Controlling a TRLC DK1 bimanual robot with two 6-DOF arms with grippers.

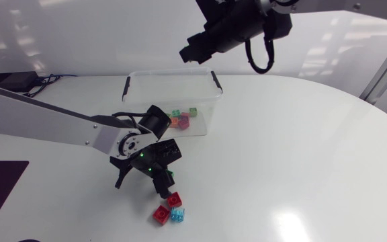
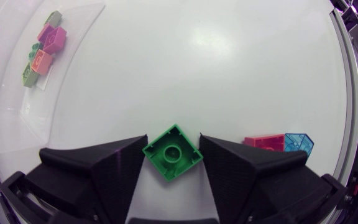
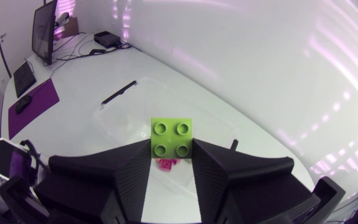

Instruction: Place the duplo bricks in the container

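Your left gripper [image 2: 173,143] is clamped on a green brick [image 2: 171,158], with one wedge finger against each of two opposite corners. The brick sits diamond-wise between them, its hollow underside and round centre tube facing the wrist camera. Whether it rests on the glossy white table [image 1: 301,154] or hangs just above it cannot be told.

Close beside that gripper, two red bricks [image 1: 174,199] [image 1: 160,215] and a translucent blue brick [image 1: 178,214] lie bunched together on the table.

The container [image 1: 140,94] is a clear, thin-walled plastic box with a black clip handle at each end. It stands just past your left arm's wrist. A small heap of pink, orange and green bricks [image 1: 182,119] lies at one end.

Your right gripper [image 3: 171,148] hangs above the container, closed on a lime brick [image 3: 171,134]. Its four round studs face that wrist camera, and a smooth side wall is against each finger.
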